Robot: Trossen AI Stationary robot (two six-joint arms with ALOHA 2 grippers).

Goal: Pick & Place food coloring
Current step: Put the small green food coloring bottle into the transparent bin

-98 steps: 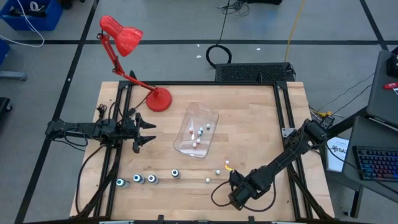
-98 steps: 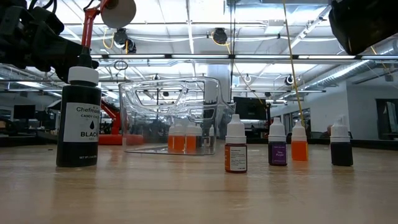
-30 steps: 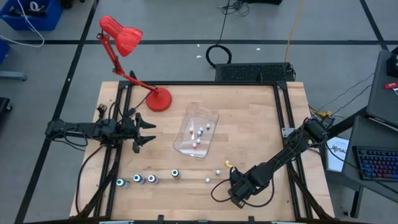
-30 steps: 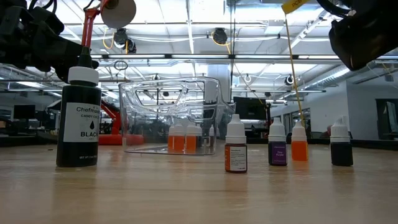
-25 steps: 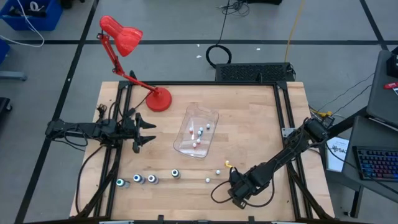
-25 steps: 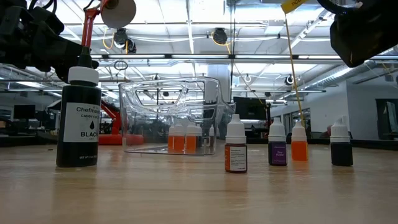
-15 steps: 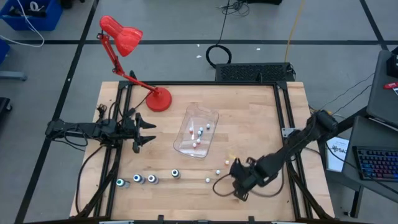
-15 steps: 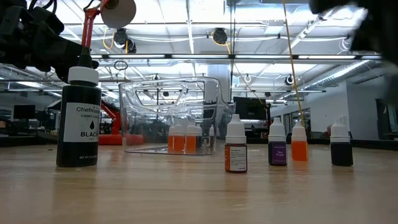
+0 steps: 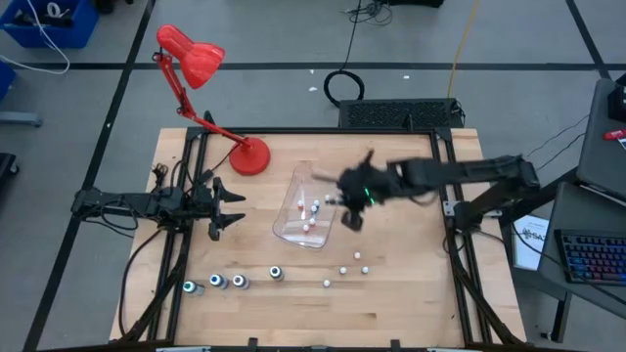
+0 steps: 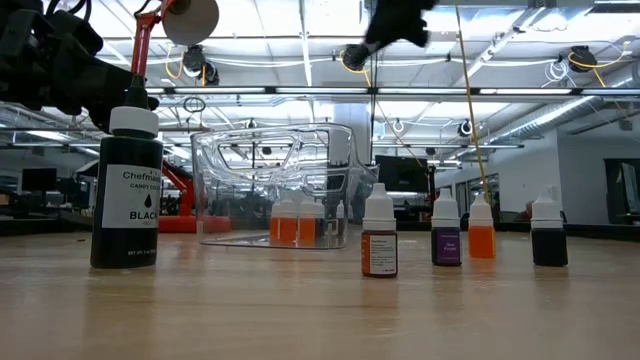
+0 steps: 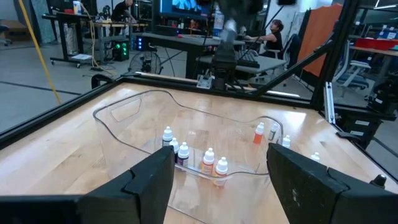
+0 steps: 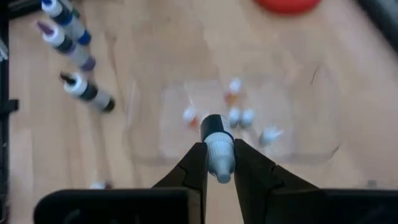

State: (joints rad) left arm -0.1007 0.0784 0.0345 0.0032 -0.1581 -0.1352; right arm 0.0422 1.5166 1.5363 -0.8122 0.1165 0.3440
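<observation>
Nearest the low camera, on the wooden counter [image 9: 411,293]: a tall black bottle [image 10: 126,190] with a white cap, upright, then a row of small white-capped food coloring bottles [image 10: 379,232], a brown one, a purple, an orange and a dark one, all standing. Seen from above as four larger teal-topped bottles [image 9: 216,282] in a line along the near edge, with four small ones [image 9: 343,271] further right, apart from one another.

Behind them, near the counter's middle: a clear plastic tub [image 9: 327,187], several small bottles standing inside, white caps up, some orange-red.

Above the tub's right rim: the right gripper [image 12: 217,163], raised well off the counter, jaws clenched on one small white-capped bottle [image 12: 219,151] held body outward over the tub. Blurred in the high view.

At the left edge, level with the tub: the left gripper [image 9: 233,206], off the wood, jaws spread apart and holding nothing, pointed toward the tub.

Farthest back, left corner: a red desk lamp [image 9: 199,61], round base on the counter, head hanging out past the edge.
</observation>
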